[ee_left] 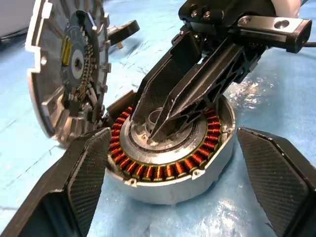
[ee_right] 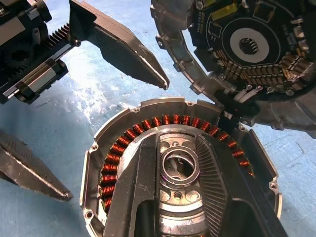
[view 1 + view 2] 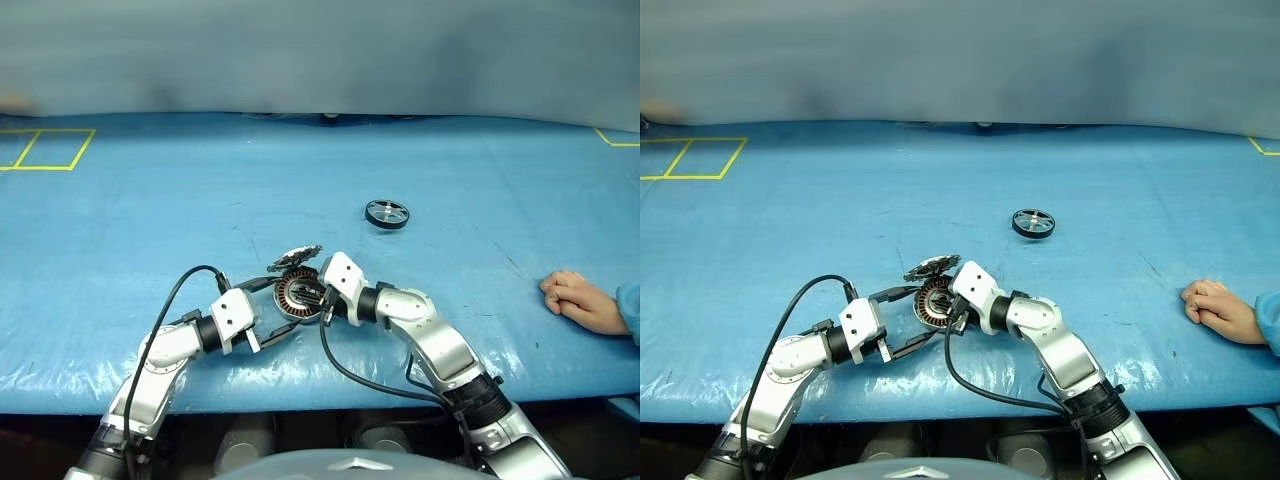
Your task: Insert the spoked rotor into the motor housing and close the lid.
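- Right gripper (image 3: 318, 296): my fingers narrowed, tips resting on the housing's (image 3: 297, 293) silver hub, one either side of its centre bore; a pinch on the hub itself I can't confirm.
- Left gripper (image 3: 268, 312): spread wide, fingers flanking the housing's near wall, not touching it.
- Lid (image 3: 296, 256): hinged up at the housing's far edge, inner face showing.
- Rotor (image 3: 387, 214): flat on the tabletop (image 3: 150, 210), well apart, beyond and right of the housing, untouched.
- Person's hand (image 3: 578, 300): resting at the right tabletop edge.
- Step: steadying the open housing; insertion not begun.
- Next, I judge: free one gripper and fetch the rotor.
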`<control>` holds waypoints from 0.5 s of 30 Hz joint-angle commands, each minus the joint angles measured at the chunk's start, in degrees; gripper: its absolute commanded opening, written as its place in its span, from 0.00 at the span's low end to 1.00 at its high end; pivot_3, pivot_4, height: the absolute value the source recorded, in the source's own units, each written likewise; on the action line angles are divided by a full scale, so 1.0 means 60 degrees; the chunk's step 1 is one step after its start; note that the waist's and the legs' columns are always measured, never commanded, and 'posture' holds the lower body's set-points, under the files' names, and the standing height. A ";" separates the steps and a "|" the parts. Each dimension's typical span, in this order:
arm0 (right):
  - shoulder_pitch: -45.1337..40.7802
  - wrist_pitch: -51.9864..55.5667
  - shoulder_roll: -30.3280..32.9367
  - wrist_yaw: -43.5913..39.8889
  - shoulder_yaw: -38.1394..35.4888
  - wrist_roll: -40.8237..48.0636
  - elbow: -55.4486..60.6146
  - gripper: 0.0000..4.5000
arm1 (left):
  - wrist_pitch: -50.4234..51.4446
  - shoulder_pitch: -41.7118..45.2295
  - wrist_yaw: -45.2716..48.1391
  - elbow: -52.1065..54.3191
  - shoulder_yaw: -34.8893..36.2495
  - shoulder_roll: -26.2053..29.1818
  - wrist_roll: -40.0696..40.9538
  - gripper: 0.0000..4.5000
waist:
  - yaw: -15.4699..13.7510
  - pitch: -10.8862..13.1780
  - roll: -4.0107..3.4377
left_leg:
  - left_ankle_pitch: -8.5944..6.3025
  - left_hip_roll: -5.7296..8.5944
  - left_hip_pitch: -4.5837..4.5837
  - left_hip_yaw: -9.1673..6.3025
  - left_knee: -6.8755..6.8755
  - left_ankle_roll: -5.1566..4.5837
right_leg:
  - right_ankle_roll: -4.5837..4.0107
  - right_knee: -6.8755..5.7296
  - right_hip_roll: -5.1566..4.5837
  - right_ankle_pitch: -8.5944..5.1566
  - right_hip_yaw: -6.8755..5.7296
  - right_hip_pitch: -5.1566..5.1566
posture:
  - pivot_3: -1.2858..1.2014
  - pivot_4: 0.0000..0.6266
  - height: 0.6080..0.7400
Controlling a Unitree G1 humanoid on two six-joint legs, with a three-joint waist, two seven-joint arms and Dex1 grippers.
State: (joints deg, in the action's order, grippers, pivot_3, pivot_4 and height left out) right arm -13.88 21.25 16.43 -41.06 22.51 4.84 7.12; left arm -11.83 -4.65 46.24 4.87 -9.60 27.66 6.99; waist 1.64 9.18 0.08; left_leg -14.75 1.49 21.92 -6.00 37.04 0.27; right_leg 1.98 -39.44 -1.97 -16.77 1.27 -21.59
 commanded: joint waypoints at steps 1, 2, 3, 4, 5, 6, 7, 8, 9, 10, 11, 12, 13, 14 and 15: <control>-0.0156 -0.0147 -0.0077 -0.0067 0.0064 0.0035 0.0307 0.22 | -0.0391 -0.0158 0.0003 0.0355 0.0231 0.0074 0.0224 0.96 | 0.0001 0.0000 0.0000 | 0.0000 0.0000 0.0000 0.0000 0.0000 0.0000 | 0.0000 0.0000 0.0000 0.0000 0.0000 0.0000 | 0.52 0.24 1.00; -0.0167 -0.0139 -0.0104 -0.0085 0.0093 0.0049 0.0301 0.22 | -0.0156 -0.0234 0.0074 0.0384 0.0232 0.0055 0.0433 0.96 | -0.0005 0.0000 0.0000 | 0.0000 0.0000 0.0000 0.0000 0.0000 0.0000 | 0.0000 0.0000 0.0000 0.0000 0.0000 0.0000 | 0.52 0.24 1.00; -0.0172 -0.0132 -0.0122 -0.0097 0.0118 0.0054 0.0297 0.22 | -0.0011 -0.0278 0.0154 0.0382 0.0225 0.0023 0.0633 0.96 | -0.0006 0.0000 0.0000 | 0.0000 0.0000 0.0000 0.0000 0.0000 0.0000 | 0.0000 0.0000 -0.0001 0.0000 -0.0001 0.0000 | 0.52 0.24 1.00; -0.0177 -0.0128 -0.0132 -0.0109 0.0146 0.0050 0.0290 0.22 | 0.0010 -0.0307 0.0200 0.0353 0.0221 -0.0002 0.0750 0.96 | -0.0004 0.0000 0.0000 | 0.0000 0.0000 0.0000 0.0000 0.0000 0.0000 | 0.0000 0.0000 -0.0001 0.0000 -0.0001 0.0000 | 0.52 0.24 1.00; -0.0178 -0.0127 -0.0142 -0.0110 0.0166 0.0045 0.0277 0.22 | 0.0018 -0.0307 0.0241 0.0313 0.0207 -0.0014 0.0832 0.96 | -0.0003 0.0000 0.0000 | 0.0000 0.0000 0.0000 0.0000 0.0000 0.0000 | 0.0000 0.0000 -0.0001 0.0000 0.0000 0.0000 | 0.52 0.24 1.00; -0.0178 -0.0129 -0.0141 -0.0112 0.0169 0.0043 0.0260 0.22 | -0.0001 -0.0291 0.0250 0.0283 0.0193 -0.0022 0.0850 0.96 | -0.0005 0.0000 0.0000 | 0.0000 0.0000 0.0000 0.0000 0.0000 0.0000 | 0.0000 0.0000 -0.0001 0.0000 -0.0001 0.0000 | 0.52 0.24 1.00; -0.0177 -0.0133 -0.0141 -0.0108 0.0170 0.0034 0.0232 0.22 | -0.0003 -0.0268 0.0241 0.0250 0.0185 -0.0044 0.0849 0.96 | -0.0007 0.0000 0.0000 | 0.0000 0.0000 0.0000 0.0000 0.0000 0.0000 | 0.0000 0.0000 -0.0001 0.0000 -0.0001 0.0000 | 0.52 0.24 1.00; -0.0181 -0.0128 -0.0138 -0.0098 0.0185 0.0009 0.0203 0.22 | -0.0002 -0.0245 0.0246 0.0226 0.0183 -0.0066 0.0861 0.96 | -0.0008 0.0000 0.0000 | 0.0000 0.0000 0.0000 0.0000 0.0001 0.0000 | 0.0000 -0.0001 -0.0001 0.0000 -0.0001 0.0000 | 0.52 0.24 1.00; -0.0183 -0.0128 -0.0132 -0.0092 0.0197 -0.0008 0.0183 0.22 | -0.0009 -0.0231 0.0245 0.0210 0.0179 -0.0082 0.0865 0.96 | -0.0009 0.0000 0.0000 | 0.0000 0.0000 0.0000 0.0000 0.0001 0.0000 | 0.0000 -0.0001 -0.0001 0.0000 -0.0001 0.0000 | 0.52 0.24 1.00; -0.0189 -0.0122 -0.0139 -0.0079 0.0212 -0.0018 0.0175 0.22 | -0.0027 -0.0229 0.0235 0.0196 0.0185 -0.0104 0.0892 0.96 | -0.0006 0.0000 0.0000 | 0.0000 0.0000 0.0000 0.0000 0.0002 0.0000 | 0.0000 -0.0001 -0.0001 0.0000 -0.0001 0.0001 | 0.52 0.24 1.00; -0.0195 -0.0116 -0.0151 -0.0069 0.0223 -0.0020 0.0176 0.22 | 0.0001 -0.0238 0.0223 0.0207 0.0195 -0.0119 0.0930 0.96 | -0.0004 0.0000 0.0000 | 0.0000 0.0000 0.0000 0.0000 0.0003 0.0000 | 0.0000 -0.0001 -0.0001 0.0000 -0.0001 0.0001 | 0.52 0.24 1.00; -0.0199 -0.0110 -0.0158 -0.0064 0.0225 -0.0017 0.0181 0.22 | 0.0014 -0.0236 0.0226 0.0218 0.0194 -0.0118 0.0943 0.96 | -0.0001 0.0000 0.0000 | 0.0000 0.0000 0.0000 0.0000 0.0002 0.0000 | 0.0000 -0.0002 -0.0001 0.0000 -0.0001 0.0001 | 0.52 0.24 1.00; -0.0203 -0.0107 -0.0158 -0.0050 0.0227 -0.0031 0.0174 0.22 | 0.0033 -0.0234 0.0214 0.0229 0.0210 -0.0120 0.0958 0.96 | 0.0000 0.0000 0.0000 | 0.0000 0.0000 0.0000 0.0000 0.0002 0.0000 | 0.0000 -0.0002 0.0000 0.0000 -0.0001 0.0000 | 0.52 0.24 1.00; -0.0203 -0.0107 -0.0155 -0.0043 0.0226 -0.0041 0.0169 0.22 | 0.0045 -0.0232 0.0205 0.0237 0.0218 -0.0118 0.0963 0.96 | 0.0000 0.0000 0.0000 | 0.0000 0.0000 0.0000 0.0000 0.0001 0.0000 | 0.0000 -0.0002 0.0000 0.0000 -0.0001 0.0000 | 0.52 0.24 1.00; -0.0205 -0.0105 -0.0138 -0.0037 0.0232 -0.0067 0.0167 0.22 | 0.0056 -0.0217 0.0208 0.0238 0.0230 -0.0107 0.0978 0.96 | 0.0000 0.0000 0.0000 | 0.0000 0.0000 0.0000 0.0000 0.0001 0.0000 | 0.0000 -0.0002 0.0000 0.0000 -0.0002 0.0000 | 0.52 0.24 1.00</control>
State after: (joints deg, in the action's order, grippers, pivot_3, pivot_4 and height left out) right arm -14.29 21.28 15.81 -41.28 23.80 4.60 7.10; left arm -11.47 -6.21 47.56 4.91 -9.35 27.16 11.83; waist 1.64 9.18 0.08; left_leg -14.75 1.50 21.92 -6.00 37.04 0.27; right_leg 1.98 -39.45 -1.97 -16.77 1.26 -21.59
